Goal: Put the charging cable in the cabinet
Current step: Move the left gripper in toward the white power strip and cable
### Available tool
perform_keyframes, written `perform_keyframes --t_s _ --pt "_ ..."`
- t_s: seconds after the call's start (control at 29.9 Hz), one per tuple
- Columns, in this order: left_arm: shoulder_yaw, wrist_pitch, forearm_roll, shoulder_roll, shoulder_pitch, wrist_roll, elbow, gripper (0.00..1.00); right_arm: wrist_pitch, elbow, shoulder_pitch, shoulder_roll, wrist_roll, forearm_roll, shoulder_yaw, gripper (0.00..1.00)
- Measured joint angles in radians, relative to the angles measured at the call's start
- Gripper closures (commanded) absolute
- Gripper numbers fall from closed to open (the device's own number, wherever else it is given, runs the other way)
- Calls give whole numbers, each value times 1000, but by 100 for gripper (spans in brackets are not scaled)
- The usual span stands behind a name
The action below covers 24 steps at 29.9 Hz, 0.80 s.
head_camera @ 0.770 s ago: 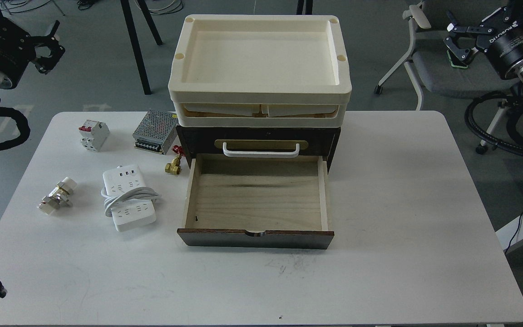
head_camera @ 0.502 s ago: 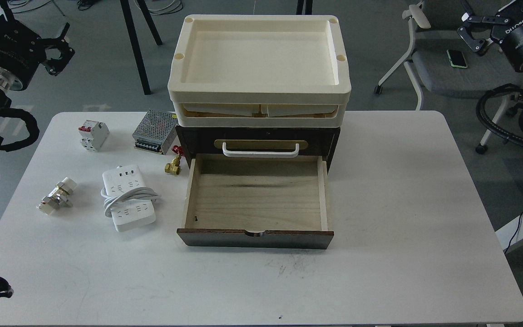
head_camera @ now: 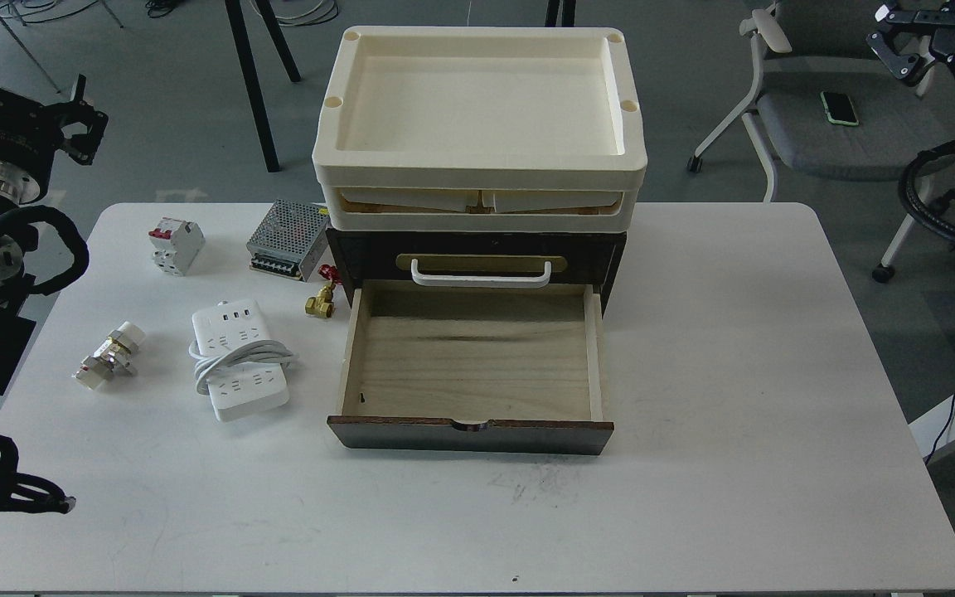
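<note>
One drawer point(head_camera: 471, 365) pulled fully out toward the near side, bare wood inside, dark front point(head_camera: 471, 434) well back from the near edge of the white table point(head_camera: 693, 497). Wide open room on that surface to the right and in front. One charging cable point(head_camera: 239, 360) lying flat just left of the drawer, apart from it, white cord looped around its middle, touched by nothing. Four small items around it: a metal-and-white fitting point(head_camera: 108, 358) further left, a brass valve point(head_camera: 321, 302) near the drawer's back corner, a white-and-red circuit breaker point(head_camera: 175, 246) and a perforated metal power supply box point(head_camera: 288, 240) further back, the box's right end partly hidden behind the tray stack. One cabinet point(head_camera: 477, 257), dark brown, with one white handle point(head_camera: 480, 275) on a brass plate; top covered by two stacked cream trays point(head_camera: 479, 170). Left gripper point(head_camera: 79, 137) off the table's left edge, over the floor, dark, fingers spread wide open, nothing held. Right gripper point(head_camera: 908, 46) at the far upper right, cut off by the frame, fingers spread apart and empty. One grey chair point(head_camera: 809, 124) behind, with one phone point(head_camera: 839, 108) on its seat.
</note>
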Motion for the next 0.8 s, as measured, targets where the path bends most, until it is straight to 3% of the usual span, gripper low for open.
perform_keyframes --t_s 0.1,0.17,0.33,0.57,0.8 --pt "-4 0 0 57 30 -97 -121 3 0 4 -6 -16 0 2 2 0" --pt "-2 0 4 128 45 -124 -222 3 0 5 -10 -20 1 3 8 0" --pt "53 0 118 417 59 -135 -473 3 0 2 -24 -22 5 5 20 0" --pt "60 0 542 783 67 -139 -792 3 0 3 -75 -25 6 6 23 0" --pt "12 0 1082 882 68 -139 -1010 4 0 49 -101 -62 6 6 25 0"
